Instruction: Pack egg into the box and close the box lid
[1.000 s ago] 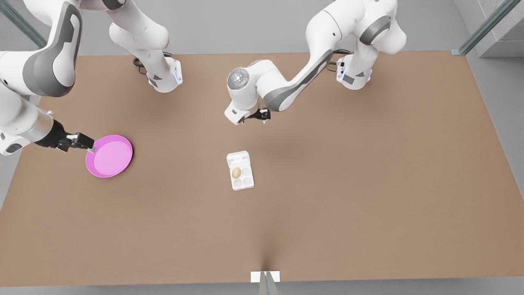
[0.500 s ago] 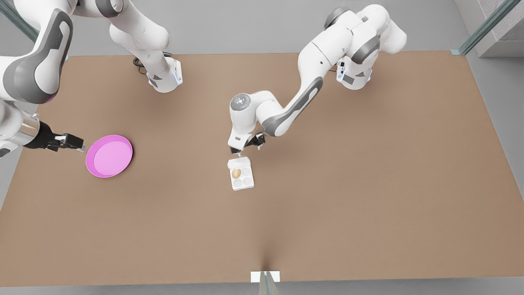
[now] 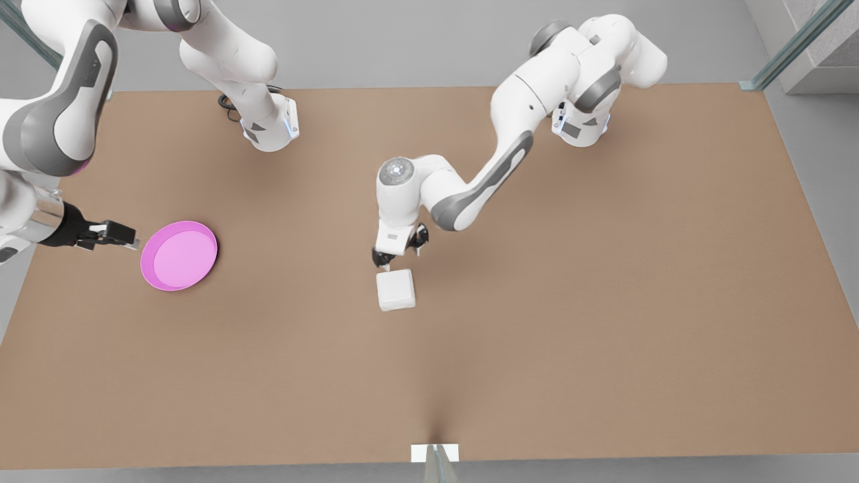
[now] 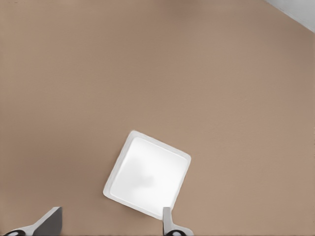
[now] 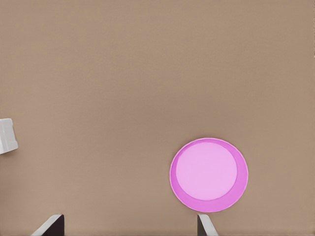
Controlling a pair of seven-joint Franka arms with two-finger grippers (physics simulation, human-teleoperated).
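**Box shut at mid-surface, both hands empty**

Brown and matte, the surface [image 3: 604, 302] runs wide across your front view, with grey floor beyond its far edge. On it you have two white arms. One reaches in from the far right and bends down toward the middle; the other comes in from the left edge and waits there.

Next in size is the round pink plate [image 3: 179, 255], lying flat at the left of the surface. Your right hand [image 3: 114, 235] hovers just beside its left rim without touching it, and in the right wrist view the plate [image 5: 208, 174] lies beyond the two parted fingertips [image 5: 51, 223], so that hand is released and carries nothing.

Smaller is the box [image 3: 395, 290], close to the middle of the surface. You see the box lid [image 4: 147, 174] folded flat over the base, a plain white square with a shallow raised rim. The egg is hidden under it, so you cannot tell from these views which cup it sits in.

Your left hand [image 3: 397, 258] hangs just beyond the far edge of the box. Its fingers [image 4: 170, 223] stand spread apart, one close by the lid's edge, gripping nothing.
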